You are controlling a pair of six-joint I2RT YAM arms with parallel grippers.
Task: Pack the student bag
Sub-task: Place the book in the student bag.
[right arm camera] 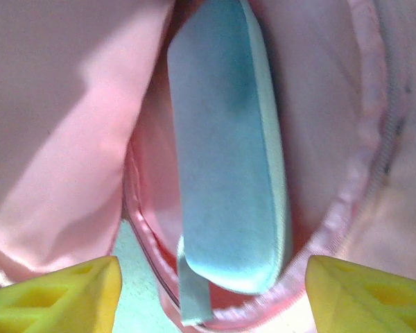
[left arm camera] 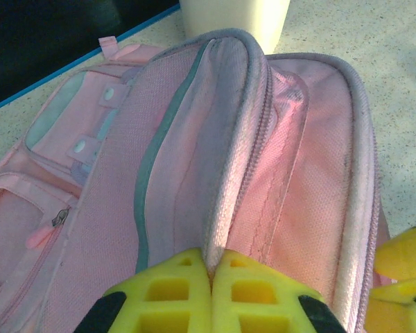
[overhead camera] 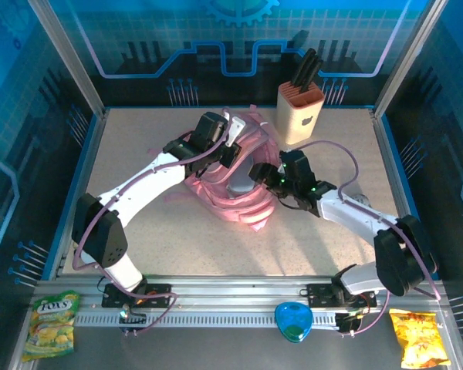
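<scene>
The student bag (overhead camera: pixel 243 193), a soft pink backpack, lies in the middle of the table with its main compartment held open. My left gripper (left arm camera: pixel 211 267) is shut on the bag's zip rim (left arm camera: pixel 225 173), and from above the left gripper (overhead camera: pixel 231 139) sits at the bag's far edge. My right gripper (right arm camera: pixel 211 298) is open at the mouth of the bag (right arm camera: pixel 69 139), its yellow fingers (right arm camera: pixel 62 295) wide apart. A light blue pouch (right arm camera: pixel 225 159) lies inside the compartment just beyond the fingers, touching neither. From above, the right gripper (overhead camera: pixel 262 171) is over the opening.
A beige knife block (overhead camera: pixel 301 114) stands just behind the bag. On the near rail lie a green snack bag (overhead camera: pixel 52 324), a blue heart-shaped case (overhead camera: pixel 293 322) and a yellow snack bag (overhead camera: pixel 418 338). Bare tabletop (overhead camera: pixel 131 146) extends left and right of the bag.
</scene>
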